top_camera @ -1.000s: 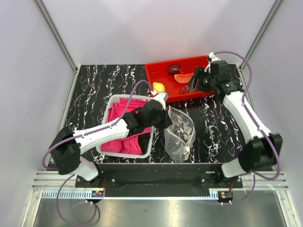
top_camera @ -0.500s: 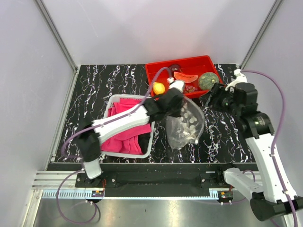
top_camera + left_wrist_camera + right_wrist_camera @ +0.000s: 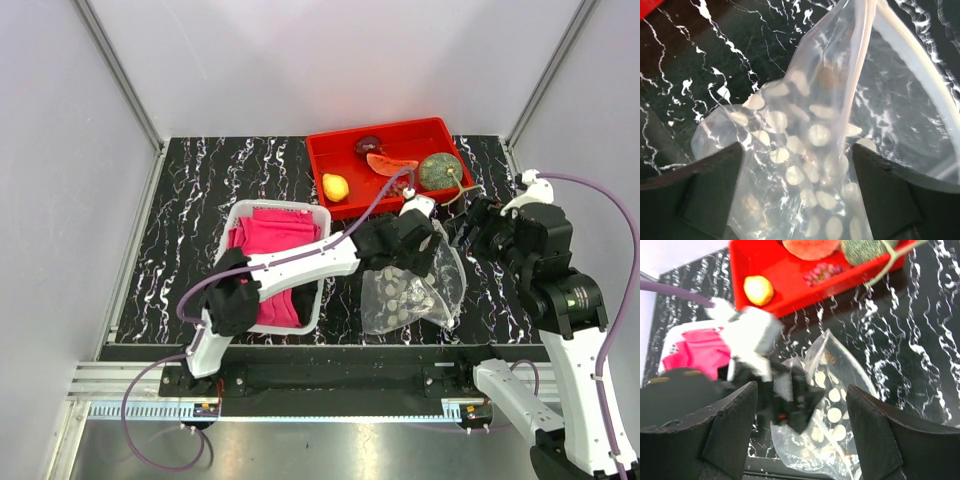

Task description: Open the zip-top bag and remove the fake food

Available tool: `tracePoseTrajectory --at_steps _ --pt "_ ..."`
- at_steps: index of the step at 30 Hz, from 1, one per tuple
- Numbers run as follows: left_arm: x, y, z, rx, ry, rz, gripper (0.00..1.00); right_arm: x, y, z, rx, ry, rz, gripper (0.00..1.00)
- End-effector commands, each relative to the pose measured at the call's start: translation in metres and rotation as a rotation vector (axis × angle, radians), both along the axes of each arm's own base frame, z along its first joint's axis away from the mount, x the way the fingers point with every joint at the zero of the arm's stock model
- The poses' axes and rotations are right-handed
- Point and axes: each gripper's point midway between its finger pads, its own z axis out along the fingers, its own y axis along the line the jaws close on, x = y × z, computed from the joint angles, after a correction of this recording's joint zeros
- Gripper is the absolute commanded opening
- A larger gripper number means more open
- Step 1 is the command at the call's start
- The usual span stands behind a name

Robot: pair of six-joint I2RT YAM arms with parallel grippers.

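5 fake food pieces [image 3: 438, 170], 1 zip-top bag [image 3: 410, 292]; left end effector [image 3: 795, 150] and right end effector [image 3: 801, 389] both spread.

Left gripper [image 3: 794, 407] sits over the zip-top bag [image 3: 840, 407].

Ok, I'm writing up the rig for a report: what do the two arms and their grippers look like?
Both the left arm and right arm have white link shells, black joints, and a loose purple cable running along them. The gripper fingers are broad, matt black wedges, with a white housing at each wrist.
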Motion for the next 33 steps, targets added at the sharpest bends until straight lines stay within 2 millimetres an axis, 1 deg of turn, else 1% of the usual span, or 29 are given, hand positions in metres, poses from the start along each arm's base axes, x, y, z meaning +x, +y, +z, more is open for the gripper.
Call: tracePoseTrajectory --at_steps 1,3,4,6,7,8,9,10,11,12,13,14,15,16,17,18,19,20,21,22,23,24,25,27,28,29,31,32,33 --pt "-0.005 0.017 0.102 -0.164 -0.158 -0.023 0.99 -0.001 -0.008 -0.020 -0.013 0.055 -0.049 0.80" --pt "-0.018 0.021 0.115 -0.195 -0.152 -0.081 0.99 -0.003 -0.008 -0.024 0.005 0.060 -0.060 0.81" --pt "-0.023 0.031 0.138 -0.238 -0.164 -0.084 0.99 -0.004 -0.007 -0.025 0.015 0.062 -0.063 0.81" --pt "-0.031 0.044 0.142 -0.254 -0.157 -0.081 0.99 -0.007 -0.009 -0.026 0.017 0.059 -0.072 0.83" --pt "-0.038 0.054 0.168 -0.316 -0.184 -0.087 0.99 -0.009 -0.011 -0.026 0.017 0.058 -0.082 0.88" --pt "-0.041 0.060 0.173 -0.334 -0.187 -0.091 0.99 -0.012 -0.012 -0.026 0.018 0.055 -0.086 0.94" --pt "-0.049 0.067 0.165 -0.331 -0.171 -0.109 0.99 -0.013 -0.013 -0.026 0.019 0.056 -0.091 0.97" --pt "-0.052 0.069 0.172 -0.366 -0.181 -0.121 0.99 -0.015 -0.014 -0.027 0.019 0.064 -0.098 1.00" --pt "-0.063 0.079 0.187 -0.417 -0.184 -0.144 0.99 -0.017 -0.015 -0.026 0.023 0.063 -0.102 1.00" --pt "-0.066 0.085 0.178 -0.414 -0.170 -0.145 0.99 -0.018 -0.015 -0.026 0.028 0.062 -0.104 1.00" --pt "-0.070 0.088 0.179 -0.434 -0.170 -0.144 0.99 -0.018 -0.013 -0.027 0.043 0.067 -0.106 1.00" --pt "-0.076 0.100 0.193 -0.482 -0.175 -0.134 0.99 -0.018 -0.011 -0.029 0.054 0.074 -0.101 1.00" --pt "-0.079 0.107 0.175 -0.464 -0.157 -0.125 0.99 -0.017 -0.009 -0.031 0.061 0.082 -0.095 1.00" --pt "-0.081 0.112 0.180 -0.497 -0.165 -0.121 0.99 -0.016 -0.007 -0.035 0.067 0.102 -0.093 1.00" --pt "-0.085 0.124 0.190 -0.543 -0.174 -0.106 0.99 -0.015 -0.005 -0.037 0.072 0.110 -0.085 1.00" --pt "-0.086 0.130 0.187 -0.555 -0.175 -0.097 0.99 -0.014 -0.004 -0.040 0.072 0.122 -0.082 1.00" --pt "-0.087 0.134 0.174 -0.552 -0.165 -0.089 0.99 -0.011 -0.003 -0.045 0.070 0.138 -0.082 1.00" --pt "-0.085 0.141 0.170 -0.561 -0.158 -0.068 0.99 -0.011 -0.001 -0.047 0.075 0.146 -0.074 1.00" --pt "-0.087 0.150 0.179 -0.602 -0.172 -0.057 0.99 -0.010 0.002 -0.049 0.080 0.155 -0.066 1.00" --pt "-0.088 0.155 0.162 -0.585 -0.156 -0.047 0.99 -0.007 0.006 -0.055 0.087 0.173 -0.052 1.00" --pt "-0.087 0.160 0.162 -0.604 -0.151 -0.035 0.99 -0.006 0.007 -0.057 0.093 0.181 -0.049 1.00" --pt "-0.090 0.166 0.170 -0.646 -0.163 -0.034 0.99 -0.005 0.009 -0.059 0.104 0.190 -0.048 1.00" --pt "-0.090 0.170 0.157 -0.639 -0.150 -0.025 0.99 -0.003 0.010 -0.063 0.110 0.198 -0.049 1.00" --pt "-0.089 0.176 0.157 -0.676 -0.145 -0.007 0.99 -0.003 0.016 -0.065 0.134 0.198 -0.025 1.00" --pt "-0.092 0.181 0.163 -0.707 -0.155 -0.009 0.99 -0.002 0.020 -0.066 0.146 0.174 -0.005 1.00" --pt "-0.092 0.183 0.153 -0.709 -0.140 -0.003 0.99 -0.004 0.029 -0.065 0.168 0.163 0.046 1.00" --pt "-0.097 0.186 0.167 -0.781 -0.164 -0.019 0.99 -0.005 0.038 -0.063 0.212 0.118 0.095 1.00" --pt "-0.102 0.185 0.162 -0.791 -0.154 -0.042 0.99 -0.006 0.043 -0.060 0.231 0.099 0.123 0.99" --pt "-0.105 0.184 0.176 -0.852 -0.180 -0.070 0.99 -0.009 0.049 -0.058 0.248 0.089 0.160 1.00"
